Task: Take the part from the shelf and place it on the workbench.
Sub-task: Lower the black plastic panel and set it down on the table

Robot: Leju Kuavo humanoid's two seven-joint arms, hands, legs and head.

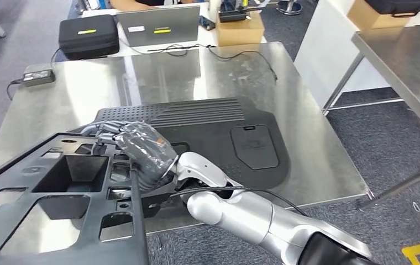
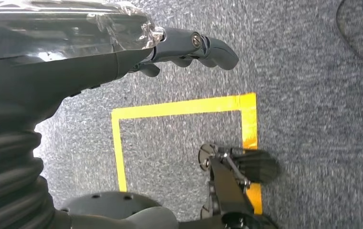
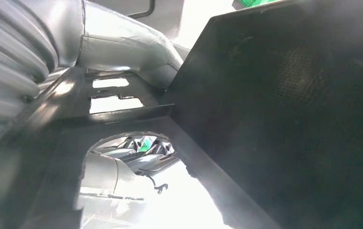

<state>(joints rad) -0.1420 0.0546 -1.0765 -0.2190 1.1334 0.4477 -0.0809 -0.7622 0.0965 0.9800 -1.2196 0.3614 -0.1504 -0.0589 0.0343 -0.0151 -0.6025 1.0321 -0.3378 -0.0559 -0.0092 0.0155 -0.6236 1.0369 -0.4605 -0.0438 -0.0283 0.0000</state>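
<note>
A: While the large black moulded plastic frame part (image 1: 58, 204) hangs over the near edge of the stainless steel desk (image 1: 47, 110), in the lower left of the head view, what is the right hand (image 1: 141, 152) doing?

B: It grips the frame's top edge; the back of the hand is wrapped in clear film, and the fingers curl over a rib. The silver forearm reaches in from the lower right.

A: And the left hand (image 2: 189, 47)?

B: Its wrist camera looks down at grey carpet with a yellow tape square (image 2: 184, 138). The fingers are extended, holding nothing I can see, so I judge it open and empty.

A: What already lies on the desk?

B: A flat black ribbed plastic panel (image 1: 208, 135), centre frame, just beyond the held part. Further back, upper left, a black power adapter (image 1: 37, 74) and its cable.

A: So how should the placing go?

B: I would carry the frame forward until most of it sits over the steel, keep it level, and lower it onto bare metal left of the panel rather than on top. Release only once it rests flat; one hand on so wide a piece could let it tip.
</note>
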